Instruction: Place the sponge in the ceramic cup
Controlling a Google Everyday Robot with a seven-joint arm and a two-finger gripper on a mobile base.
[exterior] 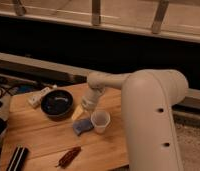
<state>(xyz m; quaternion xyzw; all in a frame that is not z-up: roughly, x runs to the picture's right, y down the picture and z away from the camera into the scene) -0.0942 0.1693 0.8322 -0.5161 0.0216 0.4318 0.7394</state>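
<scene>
The blue-grey sponge (82, 125) lies flat on the wooden table (43, 140), touching the left side of the whitish ceramic cup (100, 121), which stands upright. My gripper (79, 112) hangs at the end of the white arm (143, 100), just above and behind the sponge and left of the cup. Its tip is close over the sponge's far edge.
A dark round bowl (57, 103) sits left of the gripper. A white oblong item (39, 96) lies behind the bowl. A reddish-brown oblong thing (69, 156) lies near the front edge, and a black object (17, 159) at the front left corner.
</scene>
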